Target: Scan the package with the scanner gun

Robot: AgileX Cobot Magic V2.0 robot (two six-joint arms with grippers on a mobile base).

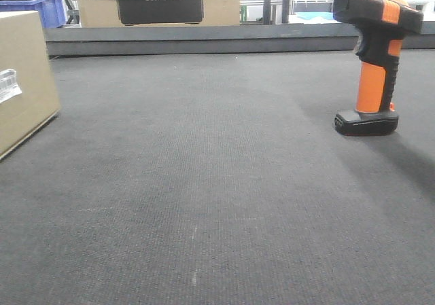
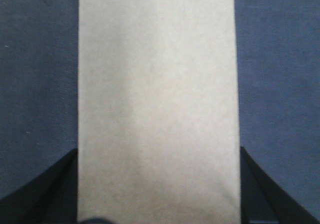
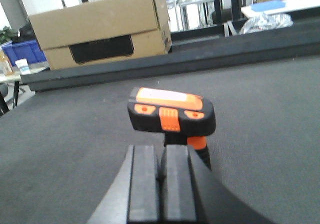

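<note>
The package (image 1: 24, 81) is a tan cardboard box at the left edge of the front view, resting on the dark mat. In the left wrist view the package (image 2: 157, 104) fills the middle. My left gripper (image 2: 159, 184) has its jaws closed on the package, and its dark fingers (image 2: 60, 189) lie against both long sides of the box. The orange and black scanner gun (image 1: 374, 60) stands upright on its base at the right. My right gripper (image 3: 161, 156) is shut and empty, just in front of the scanner gun (image 3: 171, 110) and apart from it.
A raised dark ledge (image 1: 204, 39) runs along the back of the mat. Behind it stands a large cardboard box (image 1: 156, 3) with a blue crate (image 1: 37, 7) to its left. Open mat (image 1: 204, 183) lies between package and scanner.
</note>
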